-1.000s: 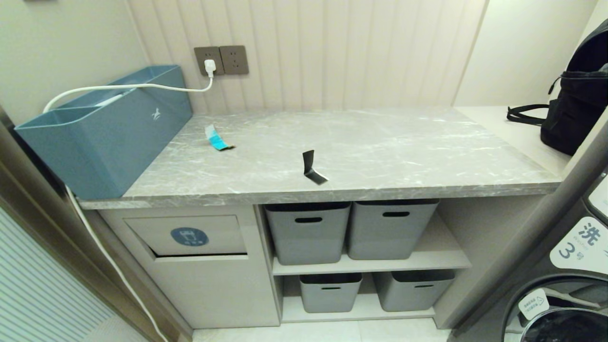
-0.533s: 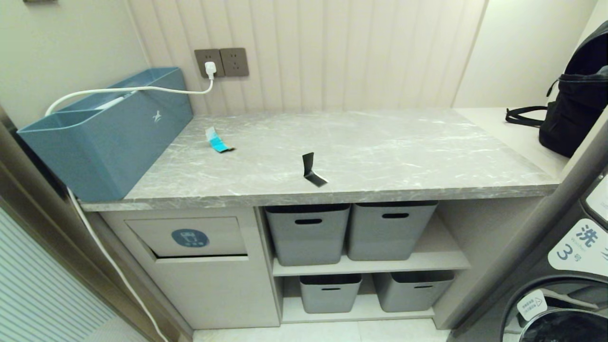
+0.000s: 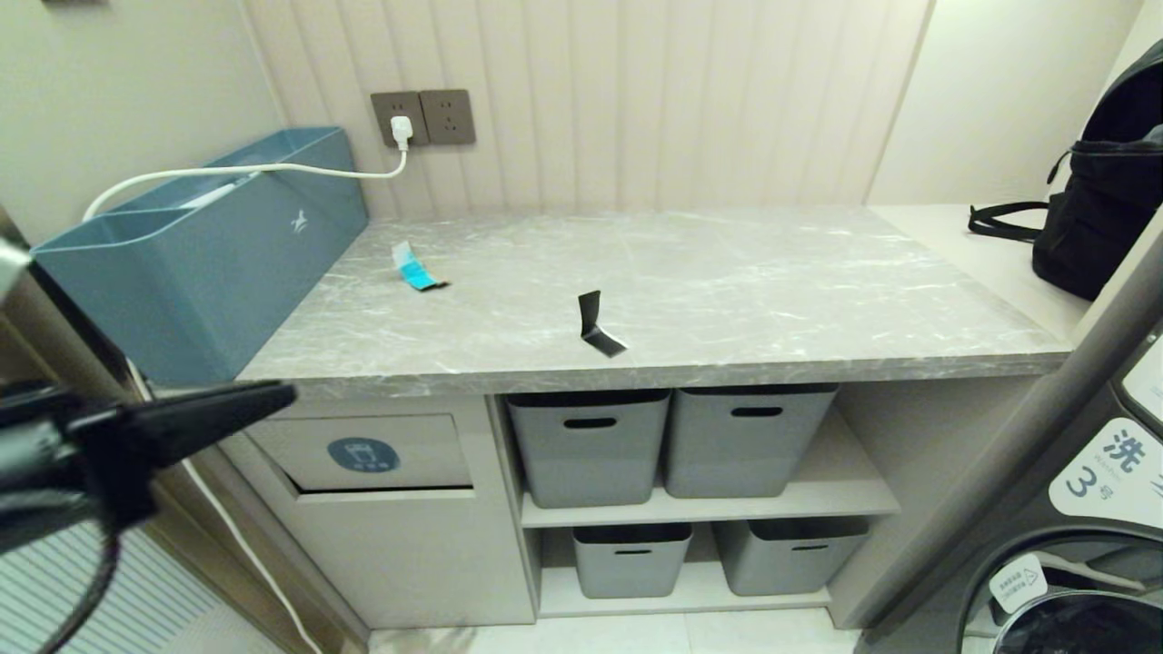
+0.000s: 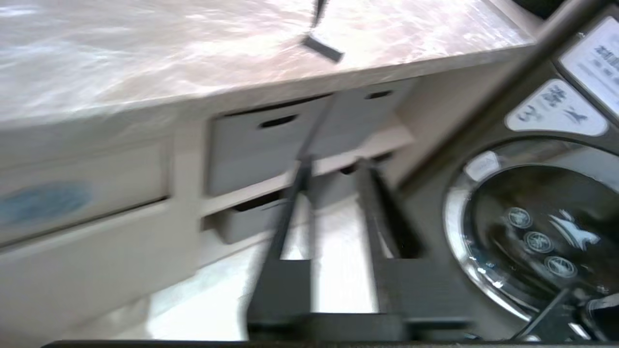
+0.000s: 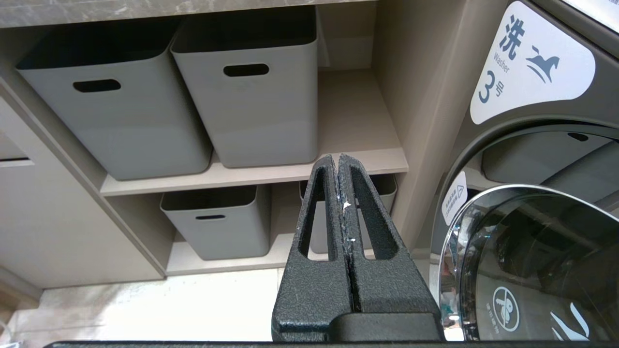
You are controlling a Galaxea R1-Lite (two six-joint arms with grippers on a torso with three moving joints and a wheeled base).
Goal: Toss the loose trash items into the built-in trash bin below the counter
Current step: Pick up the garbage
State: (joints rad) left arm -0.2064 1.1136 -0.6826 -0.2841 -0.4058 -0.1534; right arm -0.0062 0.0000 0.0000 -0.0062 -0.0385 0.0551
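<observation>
Head view, entry one: my left gripper [image 3: 273, 397] enters at the lower left of the frame, its dark fingers reaching toward the front edge of the counter [image 3: 690, 372], empty. Left wrist view shows the fingers [image 4: 295, 212] parted with a gap between them, nothing in it.

Entry two: my right gripper [image 5: 337, 166], parked low before the grey tubs [image 5: 251, 92], clenched on nothing.

Entry three, trash: dark grey bent strip [image 3: 595, 324] at centre frame, near the counter's front edge, one end standing up. Turquoise-and-white wrapper piece [image 3: 414, 267] upper left of centre, just beside the long blue box [image 3: 209, 263]. Both lie untouched on the slab, well apart.

Entry four: built-in trash bin [image 3: 363, 451], lower left, beige flap with blue oval label, under the counter.

Step in hand, by my judgement: the reach for a first scrap; nothing binned yet. Next move calls for lifting the left gripper above the slab, widening the fingers, and pinching one thin scrap cleanly.
</observation>
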